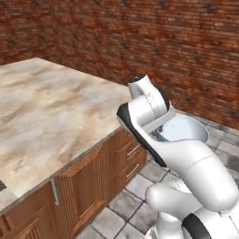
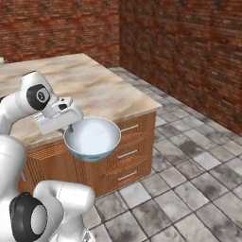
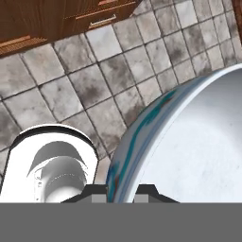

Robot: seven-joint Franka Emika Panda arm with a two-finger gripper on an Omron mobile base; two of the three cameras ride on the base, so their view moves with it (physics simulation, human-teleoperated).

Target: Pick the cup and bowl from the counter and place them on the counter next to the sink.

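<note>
My gripper [image 2: 70, 126] is shut on the rim of the bowl [image 2: 93, 136], a wide round bowl, white inside and light blue outside. The bowl [image 1: 187, 129] hangs in the air just off the end of the counter [image 1: 51, 107], over the tiled floor, roughly level with the drawer fronts. In the hand view the rim of the bowl [image 3: 142, 142] runs up from between my fingertips [image 3: 96, 191], with the gripper [image 3: 120, 191] pinching it. The cup is out of view. A dark sliver [image 1: 1, 186] set into the counter shows at the left edge; I cannot tell whether it is the sink.
The marbled counter [image 2: 94, 85] top is bare where it shows. Wooden drawers with metal handles [image 2: 127, 153] face the bowl. Grey floor tiles [image 2: 189, 189] stretch to the right. A brick wall [image 1: 177, 51] stands behind the counter.
</note>
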